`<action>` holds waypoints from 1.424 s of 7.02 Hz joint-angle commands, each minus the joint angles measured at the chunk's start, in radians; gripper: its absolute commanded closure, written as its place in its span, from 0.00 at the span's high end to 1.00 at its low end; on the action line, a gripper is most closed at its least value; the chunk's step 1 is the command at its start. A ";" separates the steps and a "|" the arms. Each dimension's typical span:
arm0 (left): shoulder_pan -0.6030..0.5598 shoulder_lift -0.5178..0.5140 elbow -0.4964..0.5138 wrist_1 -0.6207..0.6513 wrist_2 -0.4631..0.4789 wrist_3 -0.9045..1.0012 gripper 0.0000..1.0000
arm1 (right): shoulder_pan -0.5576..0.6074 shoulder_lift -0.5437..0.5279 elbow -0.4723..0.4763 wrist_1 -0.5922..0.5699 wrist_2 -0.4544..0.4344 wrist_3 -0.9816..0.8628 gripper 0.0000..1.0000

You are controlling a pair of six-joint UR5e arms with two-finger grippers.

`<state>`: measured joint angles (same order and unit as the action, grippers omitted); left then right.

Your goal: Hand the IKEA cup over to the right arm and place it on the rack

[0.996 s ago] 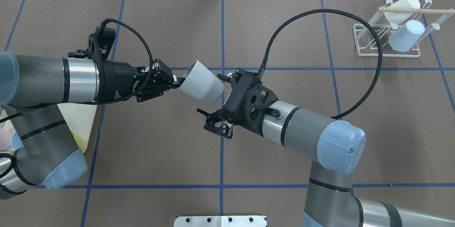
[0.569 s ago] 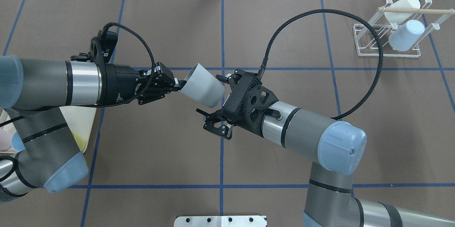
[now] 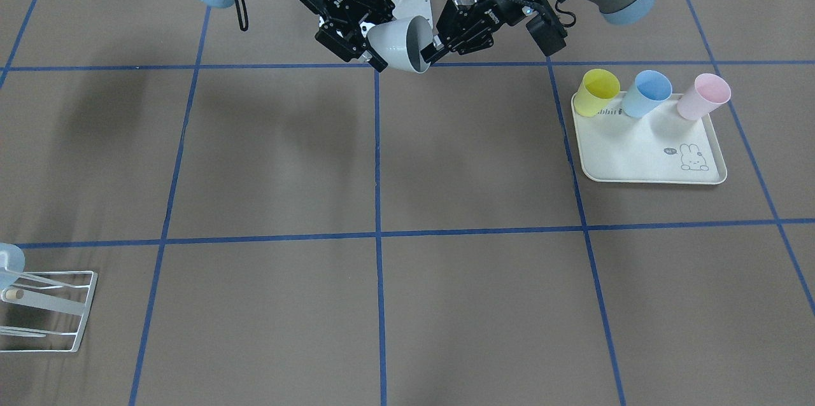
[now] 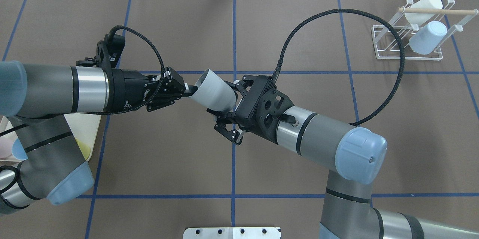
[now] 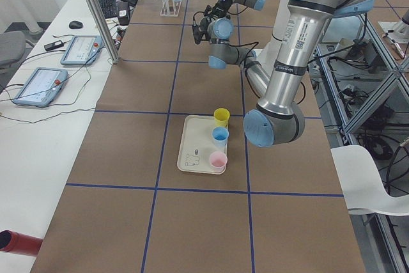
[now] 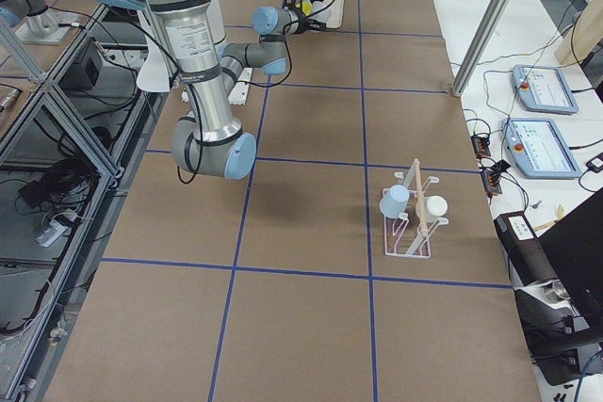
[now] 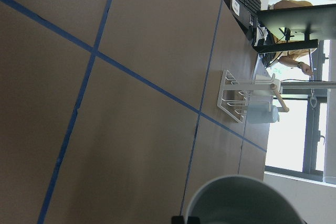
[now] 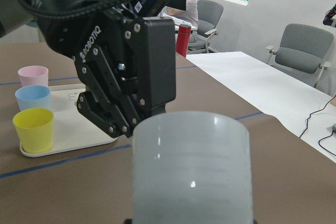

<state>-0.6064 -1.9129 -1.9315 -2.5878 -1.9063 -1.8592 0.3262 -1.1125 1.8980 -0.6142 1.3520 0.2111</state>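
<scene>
IKEA cup (image 4: 215, 91) pinched at its rim by ROBOTIQ-marked left gripper (image 4: 191, 89); right gripper (image 4: 223, 97) spread wide astride its base.

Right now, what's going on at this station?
Mid-handover. The left gripper pinches the rim of a pale grey cup, held in the air over the middle of the table. The right gripper has a finger on either side of the cup's base end; whether it has clamped is unclear. The rack, at the robot's far right, already carries a white cup and a pale blue cup. The grey one is not yet on it.
</scene>
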 commanded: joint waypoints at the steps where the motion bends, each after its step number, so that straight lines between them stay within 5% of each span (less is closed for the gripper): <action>1: 0.001 -0.005 -0.001 -0.002 -0.003 0.002 0.11 | -0.006 -0.001 0.001 -0.001 -0.065 0.001 0.09; 2: 0.001 -0.005 -0.001 -0.002 -0.003 0.046 0.81 | -0.004 -0.001 0.000 -0.001 -0.066 -0.001 0.07; 3: -0.006 0.001 -0.010 -0.002 0.006 0.113 1.00 | -0.004 -0.001 -0.002 -0.001 -0.066 -0.001 0.06; 6: -0.042 0.035 -0.017 0.006 -0.016 0.199 1.00 | 0.000 -0.007 0.007 -0.001 -0.070 -0.003 0.03; 9: -0.284 0.118 -0.015 0.006 -0.323 0.357 1.00 | 0.016 -0.050 0.021 -0.010 -0.071 -0.001 0.00; 10: -0.315 0.168 -0.021 0.006 -0.336 0.461 1.00 | 0.040 -0.075 0.023 -0.037 -0.071 -0.001 0.00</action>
<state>-0.8648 -1.7997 -1.9484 -2.5812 -2.1918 -1.5079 0.3451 -1.1619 1.9167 -0.6285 1.2810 0.2096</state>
